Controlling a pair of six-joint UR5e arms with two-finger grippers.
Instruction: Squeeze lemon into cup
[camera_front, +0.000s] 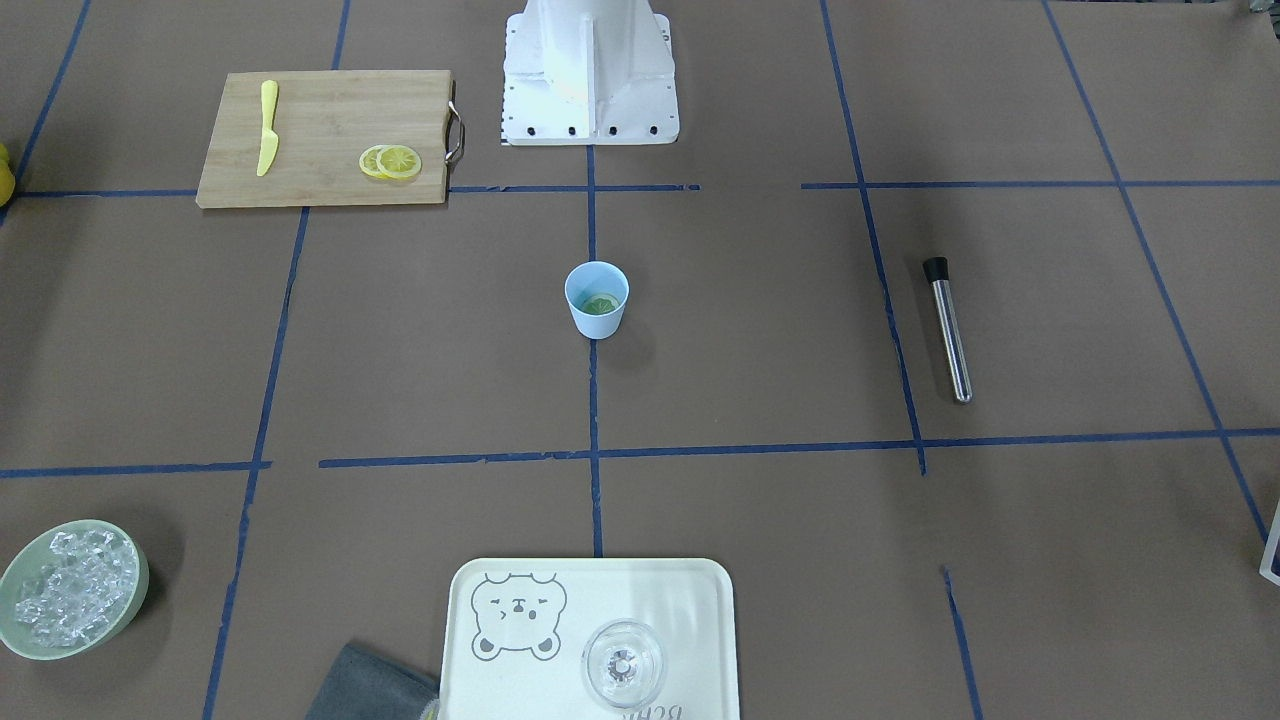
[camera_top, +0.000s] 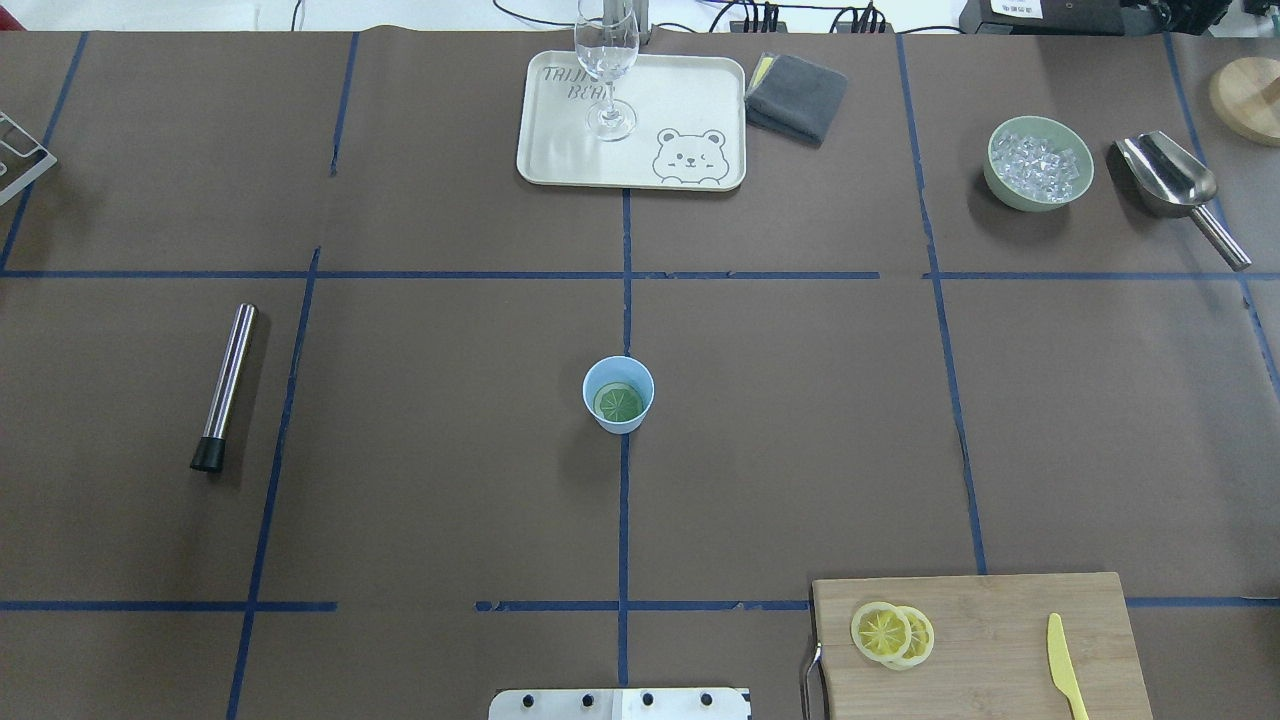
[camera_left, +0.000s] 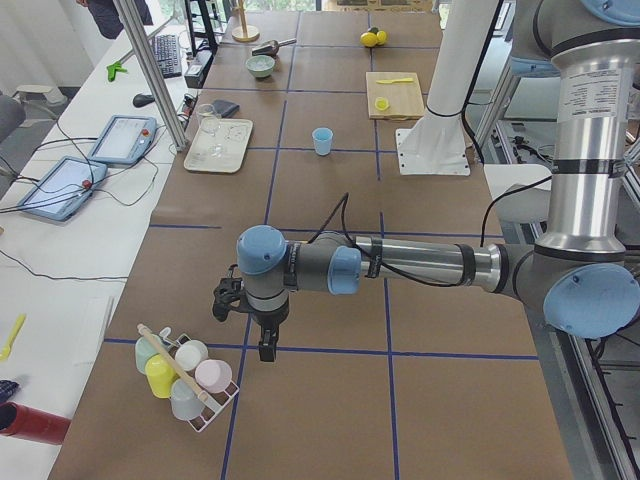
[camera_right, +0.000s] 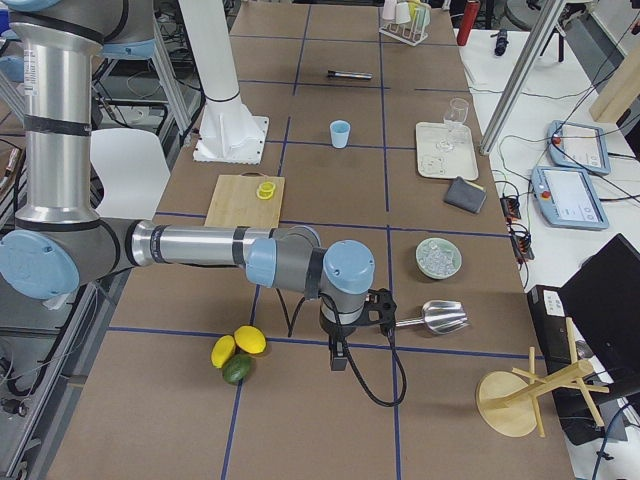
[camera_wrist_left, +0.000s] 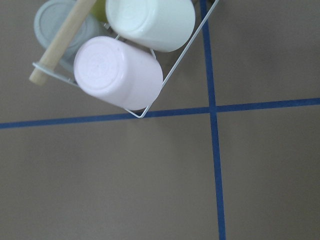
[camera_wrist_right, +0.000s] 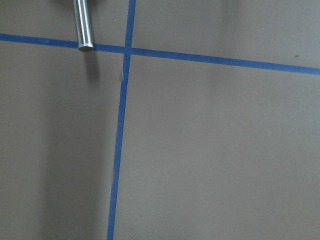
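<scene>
The light blue cup (camera_top: 618, 412) stands upright at the table's middle, also in the front view (camera_front: 596, 320). One lemon slice (camera_top: 618, 402) lies flat inside it, looking greenish. Two more lemon slices (camera_top: 882, 631) overlap on the bamboo cutting board (camera_top: 1000, 610). Both arms are far from the cup, at the table's ends. The left gripper (camera_left: 262, 350) hangs beside a wire rack of cups (camera_left: 185, 375). The right gripper (camera_right: 338, 358) hangs near a metal scoop (camera_right: 440, 316). I cannot tell whether either gripper is open or shut.
A yellow knife (camera_top: 1066, 680) lies on the board. A steel muddler (camera_top: 226, 385) lies on the left. A tray (camera_top: 690, 110) with a stemmed glass (camera_top: 607, 60), a grey cloth (camera_top: 797, 95) and a green bowl of ice (camera_top: 1038, 165) stand at the far side. Whole lemons (camera_right: 238, 345) lie near the right arm.
</scene>
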